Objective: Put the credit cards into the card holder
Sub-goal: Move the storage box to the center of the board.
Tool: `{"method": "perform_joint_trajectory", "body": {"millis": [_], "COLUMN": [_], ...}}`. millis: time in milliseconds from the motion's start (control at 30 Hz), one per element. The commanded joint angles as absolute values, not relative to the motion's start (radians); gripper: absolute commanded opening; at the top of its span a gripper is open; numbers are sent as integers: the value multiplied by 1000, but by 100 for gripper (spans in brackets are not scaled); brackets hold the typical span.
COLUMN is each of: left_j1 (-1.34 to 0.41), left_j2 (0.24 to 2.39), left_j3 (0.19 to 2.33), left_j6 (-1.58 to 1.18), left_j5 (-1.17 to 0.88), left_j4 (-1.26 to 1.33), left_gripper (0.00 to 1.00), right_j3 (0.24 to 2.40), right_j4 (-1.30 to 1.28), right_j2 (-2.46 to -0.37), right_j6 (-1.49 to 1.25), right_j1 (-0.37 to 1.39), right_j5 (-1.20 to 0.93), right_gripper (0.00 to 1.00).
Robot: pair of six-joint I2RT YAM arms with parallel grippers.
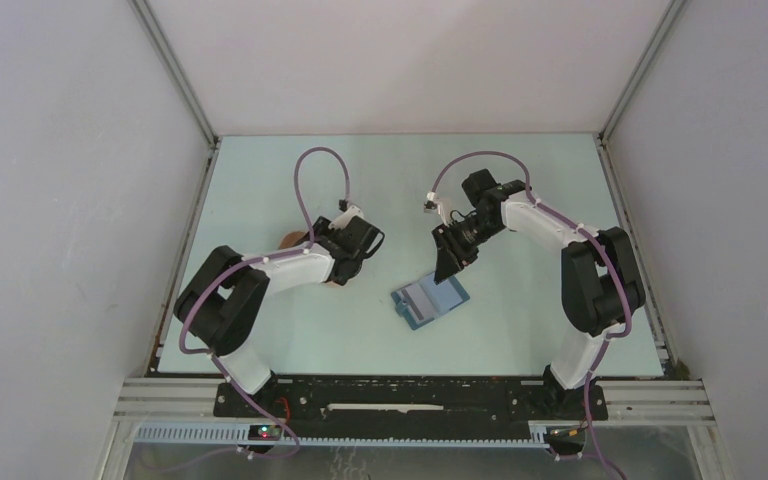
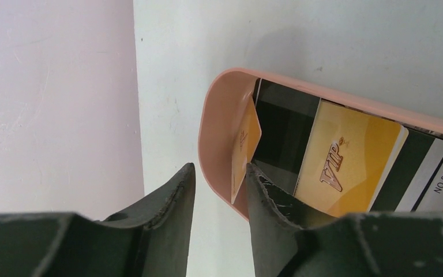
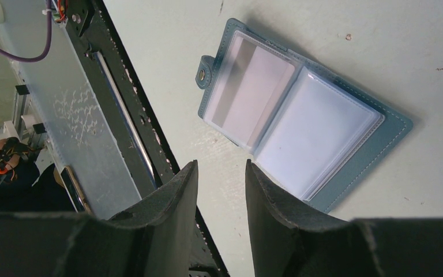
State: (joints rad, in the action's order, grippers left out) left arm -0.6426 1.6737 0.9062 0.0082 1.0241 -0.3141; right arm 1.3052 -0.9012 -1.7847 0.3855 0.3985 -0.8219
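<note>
1. One left pincer (image 2: pixel 219 167), part open and clamping nothing, above the pink tray (image 2: pixel 216 109) rim.
2. One yellow card (image 2: pixel 247 144) on edge, against its right finger, 1 o'clock.
3. Other credit cards (image 2: pixel 349 156) flat in the tray, 2 o'clock.
4. One right pincer (image 3: pixel 219 164), part open and empty; the card holder (image 3: pixel 300 121) lies open on the counter (image 3: pixel 380 34), 1 o'clock.

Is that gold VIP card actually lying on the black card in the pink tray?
Touching. The left wrist view shows the gold VIP card lying flat on the black card, overlapping it with no gap visible, both inside the pink tray.
</note>
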Motion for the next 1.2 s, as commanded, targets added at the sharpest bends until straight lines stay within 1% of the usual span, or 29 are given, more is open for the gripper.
{"method": "perform_joint_trajectory", "body": {"millis": [0,67,267,367,400,433,633,933,1100,1133,1167], "left_j1": [-631,-628,-621,-618,-617,-617,-618,-636,-644,-643,-640], "left_j2": [1655,1656,1660,1653,1649,1644,1609,1567,1552,1548,1542], "left_j3": [876,875,873,871,868,866,855,867,887,892,898], "left_j6": [44,46,53,54,55,55,49,8,-35,-48,-63], "left_j5": [1027,1029,1034,1029,1025,1021,982,869,849,831,806], "left_j4": [-281,-278,-265,-265,-262,-260,-256,-275,-310,-320,-330], "left_gripper": [43,40,23,9,3,0,0,0,0,1,6], "right_j3": [1328,1327,1328,1327,1328,1327,1328,1328,1327,1327,1328], "right_j4": [-913,-912,-915,-915,-915,-915,-917,-917,-917,-917,-917], "right_j2": [-1747,-1747,-1745,-1744,-1743,-1743,-1738,-1738,-1738,-1738,-1739], "right_j6": [408,408,410,410,409,410,411,411,411,410,411], "right_j1": [393,390,387,385,385,386,382,380,381,381,381], "right_j5": [-845,-845,-848,-849,-849,-850,-851,-851,-851,-851,-851], "right_gripper": [44,44,44,44,44,44,44,44,44,44,44]}}
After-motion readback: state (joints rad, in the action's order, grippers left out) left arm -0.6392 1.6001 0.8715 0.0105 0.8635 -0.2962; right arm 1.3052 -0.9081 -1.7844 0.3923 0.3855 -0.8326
